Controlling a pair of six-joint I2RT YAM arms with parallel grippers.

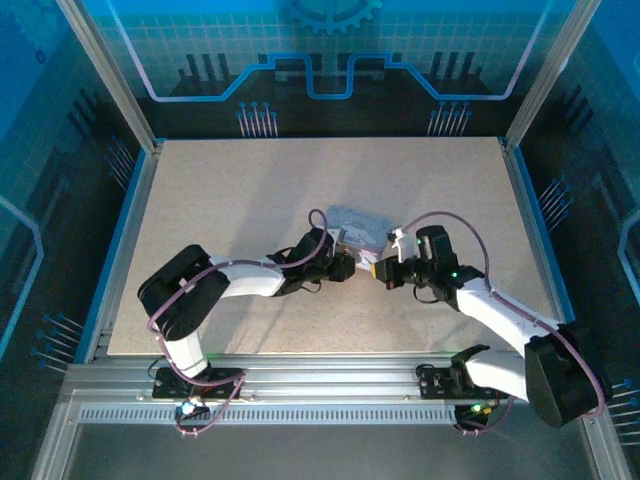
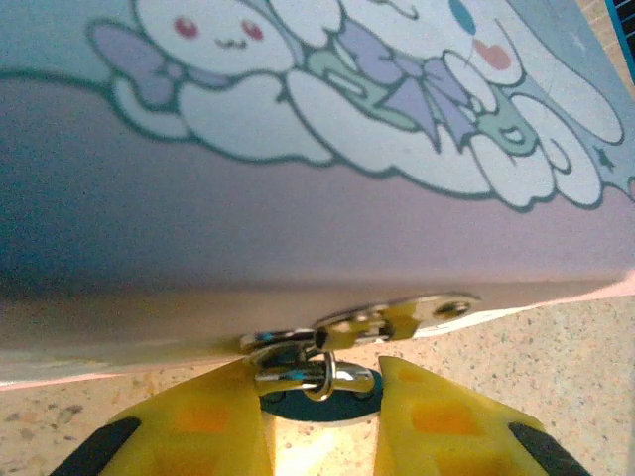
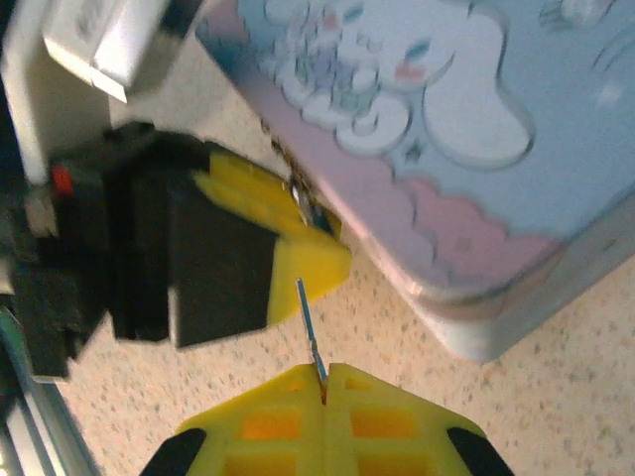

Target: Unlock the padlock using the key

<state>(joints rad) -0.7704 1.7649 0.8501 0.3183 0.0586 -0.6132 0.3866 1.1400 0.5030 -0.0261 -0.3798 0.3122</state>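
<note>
Every kind of thing here, counted.
One table [image 1: 230, 200]; one pastel cartoon-printed tin box [image 1: 358, 226]; one metal hasp [image 2: 397, 319]; one small dark padlock [image 2: 323, 407]; one thin key [image 3: 310, 322]; two white arms, the left arm [image 1: 245, 278] and the right arm [image 1: 495, 315]; two yellow-fingered grippers, the left gripper [image 2: 319, 392] and the right gripper [image 3: 325, 382].

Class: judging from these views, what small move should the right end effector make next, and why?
Probably ease the right end effector forward along the key's line toward the padlock, which the left end effector grips at the tin's hasp. The key points that way, but its tip is short of the padlock, not yet inserted.
</note>
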